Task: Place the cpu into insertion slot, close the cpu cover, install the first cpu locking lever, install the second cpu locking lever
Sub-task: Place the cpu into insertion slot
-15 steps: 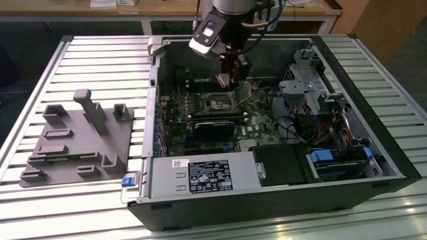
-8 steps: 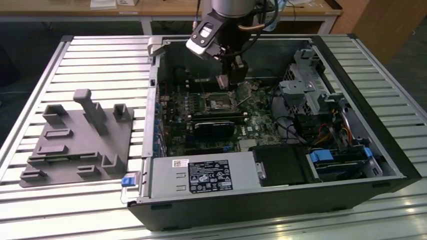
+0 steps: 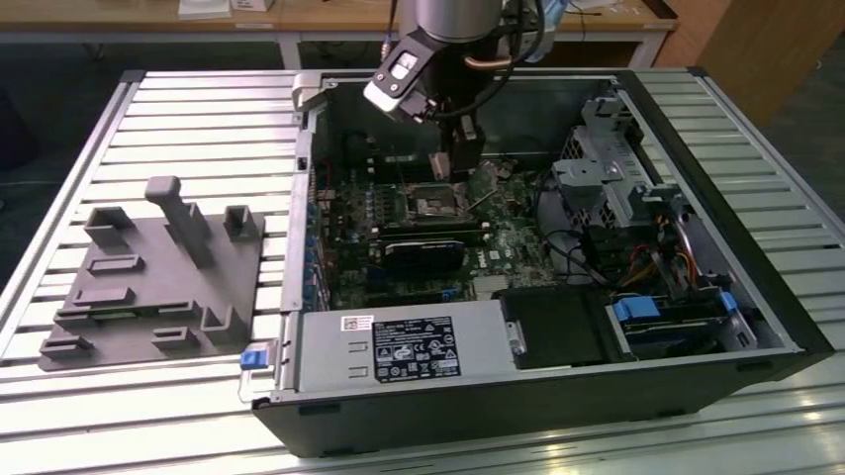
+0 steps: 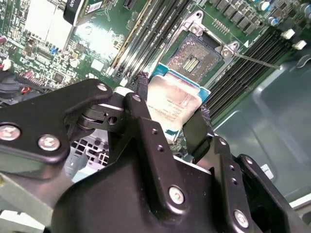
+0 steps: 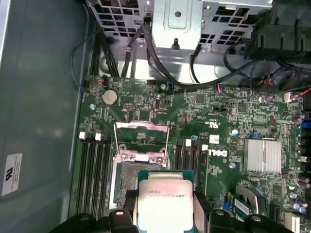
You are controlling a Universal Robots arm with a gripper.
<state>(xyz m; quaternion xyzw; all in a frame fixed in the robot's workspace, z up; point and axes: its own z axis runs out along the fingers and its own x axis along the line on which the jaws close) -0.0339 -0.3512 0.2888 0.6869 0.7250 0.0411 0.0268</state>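
The arm is reaching down into an open computer case (image 3: 528,401) that is lying on its side on the slatted metal desk (image 3: 198,109). From where I'm standing the end effector (image 3: 458,166) is hanging low over the motherboard. In both wrist views it (image 4: 172,104) (image 5: 165,209) is clenching the cpu (image 4: 175,102) (image 5: 164,201) by two opposite edges. Its black fingers (image 4: 197,128) are pressing in from either side, and the dull metal top is facing up toward the wrist. The chip is sitting slightly tilted in the grip, not yet seated. It is hovering just above the insertion slot (image 4: 197,56) (image 5: 125,187), which is lying directly beneath and a little ahead of the fingertips with its dark contact field exposed. The cpu cover (image 5: 142,125) is standing swung open just beyond the end effector, on the slot's far edge, its square window showing green board behind it. In the second wrist view a thin locking lever (image 4: 255,60) is sticking out sideways from the slot's corner, unlatched. Rows of black memory slots (image 5: 92,170) are running along both flanks of the end effector. Farther ahead of it a coin battery (image 5: 109,97) is lying on the board, and off to one side a finned heatsink (image 5: 262,155) is catching the light. Outside the case, well away from the end effector toward the exterior view's left, a grey moulded fixture (image 3: 145,277) is resting on the desk.
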